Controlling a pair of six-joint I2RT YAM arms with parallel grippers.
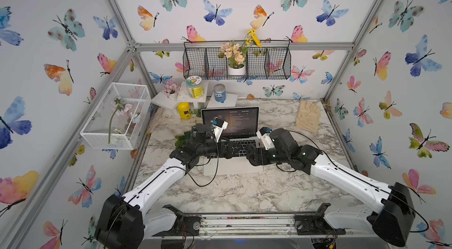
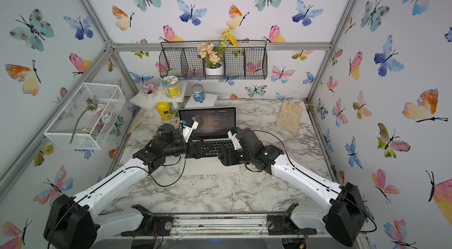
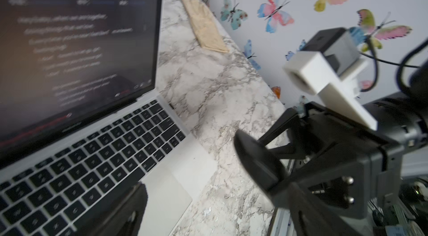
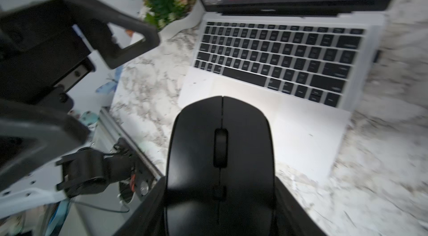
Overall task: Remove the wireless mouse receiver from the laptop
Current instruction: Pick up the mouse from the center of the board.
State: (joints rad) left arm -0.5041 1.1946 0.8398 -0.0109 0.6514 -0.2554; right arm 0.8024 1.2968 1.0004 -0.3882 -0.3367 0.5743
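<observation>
Free the right gripper (image 4: 220,183) first: clamped at half width around the black mouse (image 4: 220,119), so no use on a stub that small. Set the black mouse down on the marble table (image 1: 232,194) at 5 o'clock of the laptop (image 1: 242,120), clear of its side. Then go for the receiver (image 4: 376,56), plugged into the laptop's 3 o'clock edge beside the middle key rows. Close narrow and square on it, then pull straight out toward 3 o'clock without twisting. Probably worth bracing the palm rest with the left gripper (image 1: 231,148), spread wide and empty over the keys. Arms reaching in from 7 and 5 o'clock, wrists bent inward, nearly meeting above the keyboard.
</observation>
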